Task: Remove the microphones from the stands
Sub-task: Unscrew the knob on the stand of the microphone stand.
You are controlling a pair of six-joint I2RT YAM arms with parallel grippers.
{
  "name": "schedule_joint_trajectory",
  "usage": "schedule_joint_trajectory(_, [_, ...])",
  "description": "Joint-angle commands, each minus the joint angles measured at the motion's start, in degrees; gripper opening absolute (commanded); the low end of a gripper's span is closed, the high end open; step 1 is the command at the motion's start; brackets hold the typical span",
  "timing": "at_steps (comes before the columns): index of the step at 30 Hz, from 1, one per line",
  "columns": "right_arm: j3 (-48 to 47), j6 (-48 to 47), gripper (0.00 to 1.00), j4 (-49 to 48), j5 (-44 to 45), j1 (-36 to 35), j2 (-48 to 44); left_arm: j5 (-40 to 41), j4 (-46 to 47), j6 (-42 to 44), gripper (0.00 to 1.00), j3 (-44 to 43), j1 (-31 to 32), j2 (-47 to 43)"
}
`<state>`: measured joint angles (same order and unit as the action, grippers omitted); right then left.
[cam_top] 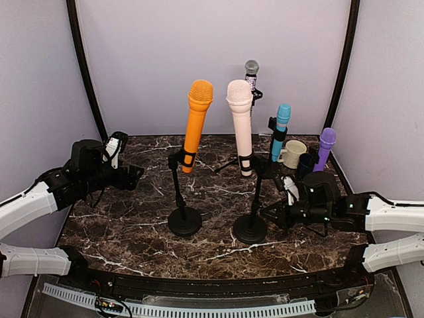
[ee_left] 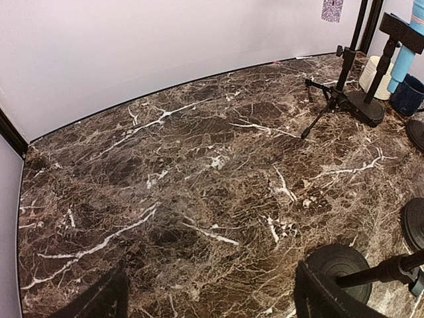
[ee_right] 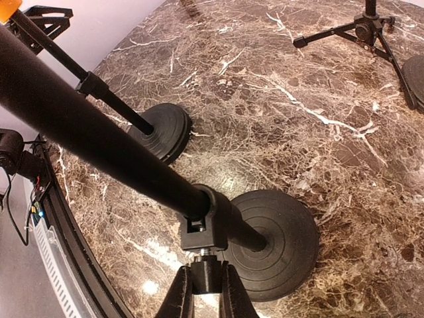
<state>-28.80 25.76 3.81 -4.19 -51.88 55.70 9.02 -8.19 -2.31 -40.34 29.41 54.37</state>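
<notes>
Overhead, my right pincer (cam_top: 268, 213) is clenched low on the stand (cam_top: 250, 229); the pink microphone (cam_top: 240, 126) sits clipped above it, likely light, stiff and smooth, so I'd take its handle (cam_top: 242, 142). Left wrist: my left pincer (ee_left: 212, 301) gapes over the table (ee_left: 199, 165). Right wrist: fingers (ee_right: 180, 298) pinch the stand's joint knob (ee_right: 205, 275).

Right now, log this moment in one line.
left gripper: open, apart | right gripper: shut on black stand knob | pale pink microphone: in clip
</notes>
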Motion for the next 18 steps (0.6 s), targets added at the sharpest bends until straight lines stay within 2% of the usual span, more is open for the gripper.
schedule_joint_trajectory(1, [-0.7,0.0,0.00,-0.4,3.3,-0.7,1.4,-0.6,1.3,0.2,0.88,0.4,-0.4,-0.1])
schedule_joint_trajectory(18, [-1.3,-0.4,0.00,2.4,15.8,-5.0,1.8,-1.4,1.3,0.0,0.88,0.4,-0.4,0.6])
